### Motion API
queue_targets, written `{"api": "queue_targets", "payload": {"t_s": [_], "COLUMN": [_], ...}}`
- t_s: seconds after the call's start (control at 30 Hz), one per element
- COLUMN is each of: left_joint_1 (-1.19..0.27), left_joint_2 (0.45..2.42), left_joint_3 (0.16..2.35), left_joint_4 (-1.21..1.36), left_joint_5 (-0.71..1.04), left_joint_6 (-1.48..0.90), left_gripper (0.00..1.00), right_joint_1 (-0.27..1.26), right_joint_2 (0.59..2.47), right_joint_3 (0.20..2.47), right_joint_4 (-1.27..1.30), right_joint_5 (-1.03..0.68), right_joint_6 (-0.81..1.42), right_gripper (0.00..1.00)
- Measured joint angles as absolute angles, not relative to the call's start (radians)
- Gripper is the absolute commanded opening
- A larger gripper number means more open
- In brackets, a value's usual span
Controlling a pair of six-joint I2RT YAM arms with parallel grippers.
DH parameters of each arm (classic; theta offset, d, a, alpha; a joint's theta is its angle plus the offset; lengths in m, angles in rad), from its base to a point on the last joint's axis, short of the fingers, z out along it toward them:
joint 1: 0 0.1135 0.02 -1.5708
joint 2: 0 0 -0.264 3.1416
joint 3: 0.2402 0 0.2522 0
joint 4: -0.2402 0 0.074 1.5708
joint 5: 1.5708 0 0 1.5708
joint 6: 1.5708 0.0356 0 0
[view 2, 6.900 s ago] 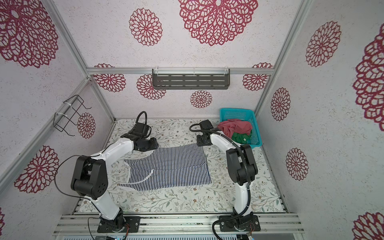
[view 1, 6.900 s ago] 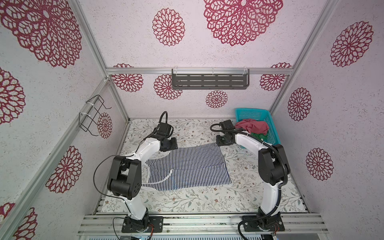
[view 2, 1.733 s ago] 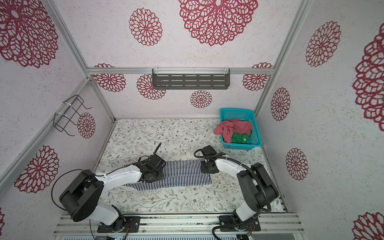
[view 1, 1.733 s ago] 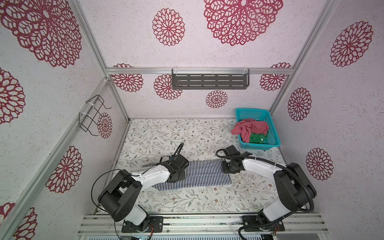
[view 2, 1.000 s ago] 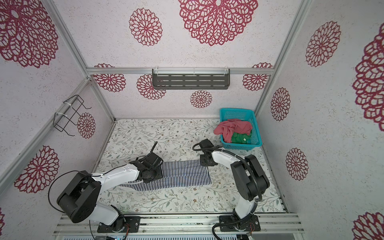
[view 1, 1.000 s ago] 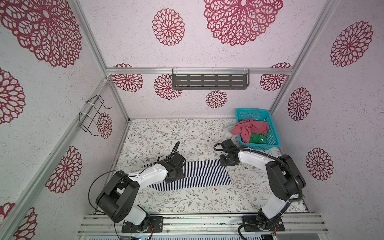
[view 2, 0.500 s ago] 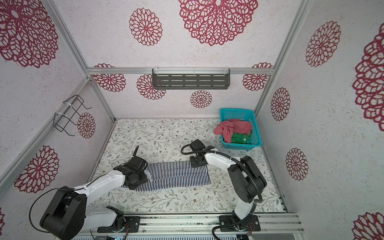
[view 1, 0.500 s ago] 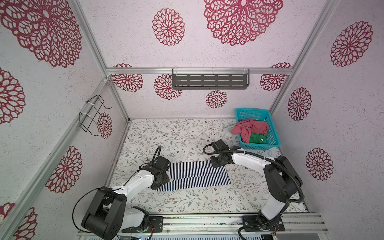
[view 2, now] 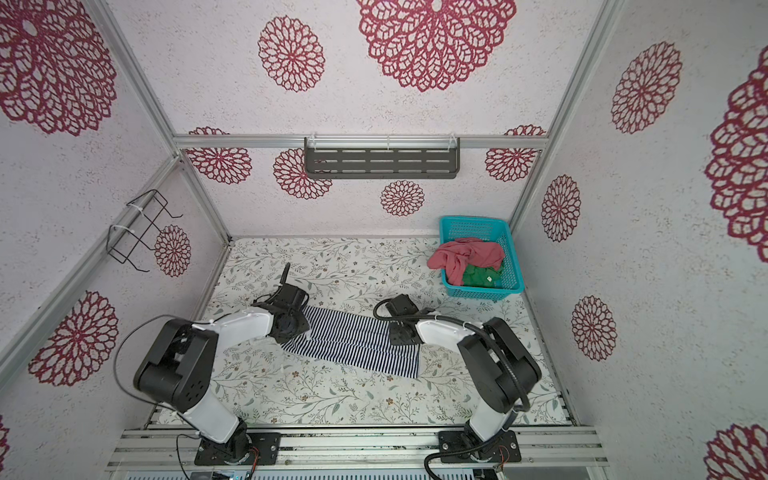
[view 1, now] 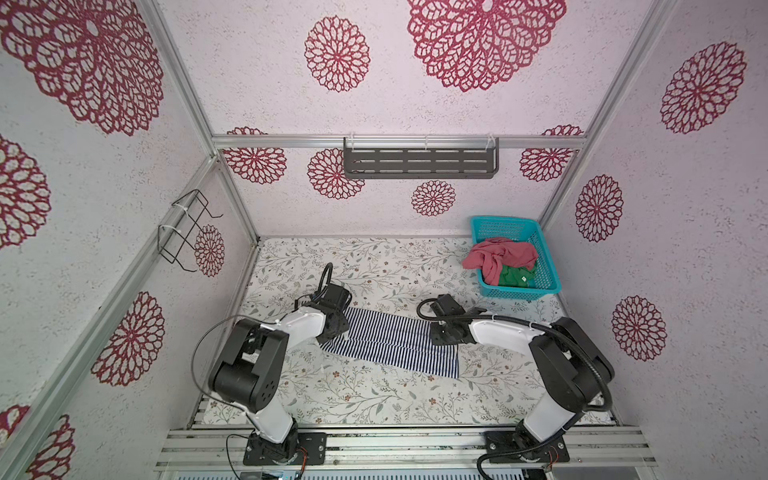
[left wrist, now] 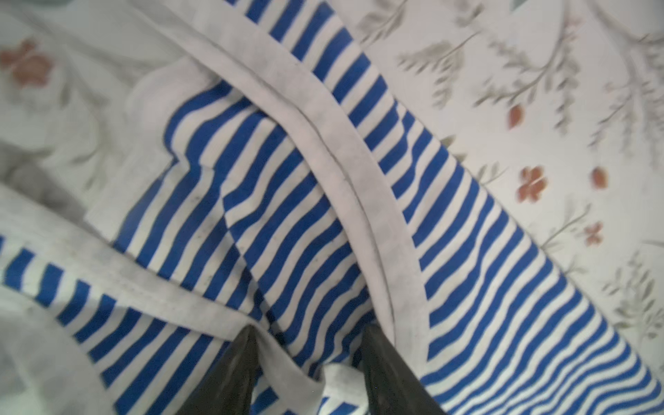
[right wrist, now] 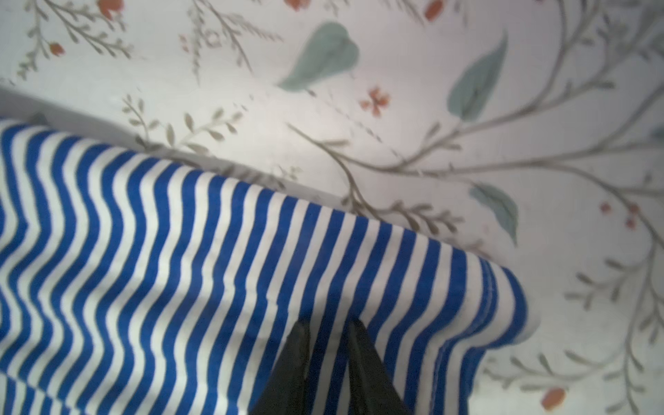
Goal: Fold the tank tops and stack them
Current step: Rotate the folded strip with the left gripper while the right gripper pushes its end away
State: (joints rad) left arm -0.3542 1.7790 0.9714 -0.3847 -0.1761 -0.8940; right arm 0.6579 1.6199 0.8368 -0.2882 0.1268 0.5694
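- On the floral-print table, the striped tank top lies slantwise as a long, soft folded band.
- At one end, the left gripper has its black jaws half apart, around bunched stripes and white trim.
- At the other end, the right gripper has its jaws nearly closed, at the cloth.
- In the far corner, the crumpled pink top and green top sit in the teal mesh basket.

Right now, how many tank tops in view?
3. Striped top on the table; red-pink top draped over the basket rim; green top inside the basket, partly under it. More could be hidden beneath.
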Motion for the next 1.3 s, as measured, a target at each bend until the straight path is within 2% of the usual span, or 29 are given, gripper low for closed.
{"api": "queue_targets", "payload": {"t_s": [0.07,0.1,0.13,0.17,0.2,0.27,0.33,0.43,0.5,0.67,0.7,0.93,1.07,1.2,1.3], "left_joint_1": [-0.351,-0.350,-0.350,-0.350,-0.353,-0.360,-0.370,-0.379,-0.384,-0.386,-0.388,-0.392,-0.394,-0.400,-0.407], "left_joint_2": [1.879,1.936,1.986,2.039,2.098,2.191,2.254,2.283,2.266,2.148,2.125,2.183,2.274,2.354,2.409], "left_joint_3": [1.097,1.172,1.239,1.316,1.403,1.548,1.652,1.723,1.734,1.649,1.625,1.626,1.716,1.810,1.896], "left_joint_4": [-0.364,-0.354,-0.351,-0.348,-0.355,-0.367,-0.381,-0.410,-0.436,-0.462,-0.463,-0.464,-0.470,-0.449,-0.451], "left_joint_5": [-0.151,-0.128,-0.107,-0.083,-0.060,-0.034,-0.022,-0.011,-0.014,-0.009,-0.008,0.022,0.063,0.098,0.124], "left_joint_6": [-0.855,-0.836,-0.819,-0.802,-0.780,-0.739,-0.693,-0.633,-0.598,-0.575,-0.578,-0.607,-0.627,-0.641,-0.651], "left_gripper": [0.52,0.52,0.52,0.52,0.53,0.56,0.62,0.68,0.68,0.60,0.59,0.56,0.50,0.50,0.55], "right_joint_1": [0.694,0.721,0.746,0.775,0.799,0.825,0.813,0.751,0.702,0.662,0.664,0.690,0.722,0.777,0.830], "right_joint_2": [1.555,1.525,1.503,1.481,1.462,1.436,1.424,1.423,1.435,1.547,1.569,1.605,1.600,1.572,1.549], "right_joint_3": [0.769,0.743,0.727,0.718,0.717,0.738,0.789,0.872,0.922,1.011,1.011,0.901,0.866,0.823,0.787], "right_joint_4": [-0.268,-0.268,-0.271,-0.282,-0.297,-0.340,-0.396,-0.429,-0.437,-0.439,-0.437,-0.419,-0.408,-0.356,-0.305], "right_joint_5": [0.123,0.114,0.104,0.089,0.073,0.056,0.063,0.077,0.073,0.048,0.038,-0.011,-0.013,-0.030,-0.061], "right_joint_6": [0.615,0.630,0.645,0.649,0.648,0.639,0.613,0.566,0.529,0.470,0.470,0.522,0.577,0.683,0.781], "right_gripper": [0.29,0.36,0.48,0.66,0.76,0.84,0.83,0.76,0.66,0.37,0.34,0.32,0.31,0.31,0.34]}}
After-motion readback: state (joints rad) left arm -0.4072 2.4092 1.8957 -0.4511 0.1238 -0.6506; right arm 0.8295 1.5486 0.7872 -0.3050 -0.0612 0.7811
